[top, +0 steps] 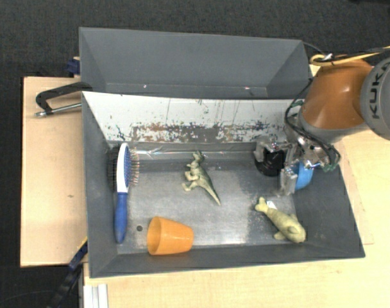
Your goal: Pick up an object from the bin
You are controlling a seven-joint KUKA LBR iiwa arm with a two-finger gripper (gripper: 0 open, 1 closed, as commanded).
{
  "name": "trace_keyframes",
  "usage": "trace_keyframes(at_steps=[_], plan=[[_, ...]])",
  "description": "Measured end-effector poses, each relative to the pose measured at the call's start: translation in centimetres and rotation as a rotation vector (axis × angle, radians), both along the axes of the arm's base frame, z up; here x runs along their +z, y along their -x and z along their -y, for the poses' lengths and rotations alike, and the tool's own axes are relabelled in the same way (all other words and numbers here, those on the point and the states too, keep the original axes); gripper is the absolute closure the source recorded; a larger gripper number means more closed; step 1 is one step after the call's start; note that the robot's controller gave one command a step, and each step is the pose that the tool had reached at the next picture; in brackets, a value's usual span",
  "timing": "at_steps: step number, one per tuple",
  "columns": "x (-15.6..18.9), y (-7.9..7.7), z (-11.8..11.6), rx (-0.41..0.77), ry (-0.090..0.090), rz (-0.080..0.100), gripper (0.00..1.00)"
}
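Note:
My gripper (288, 179) hangs low at the right side of the bin, under the arm's orange cover. Its tip is just above and behind the tail end of a pale yellow-green toy fish (282, 221), which lies near the front right corner. A small blue piece (304, 176) sits tight against the gripper's right side; I cannot tell whether it is held. A black lump (269, 160) lies just left of the gripper by the back wall. Farther left, in the middle of the floor, is a beige toy dinosaur (199, 178).
A blue-and-white hairbrush (121, 190) lies along the left wall, handle toward the front. An orange cup (169, 236) lies on its side near the front left. The arm comes in over the right rim.

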State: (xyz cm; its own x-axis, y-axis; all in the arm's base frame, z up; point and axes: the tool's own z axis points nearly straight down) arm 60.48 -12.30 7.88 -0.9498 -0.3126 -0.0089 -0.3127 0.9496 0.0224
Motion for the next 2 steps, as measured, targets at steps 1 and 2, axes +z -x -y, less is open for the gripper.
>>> trace_keyframes(at_steps=[1,2], plan=[[0.5,0.6,0.1,0.001,0.006,0.004,0.0],[0.0,1.0,1.5,-0.136,0.022,0.002,0.0]])
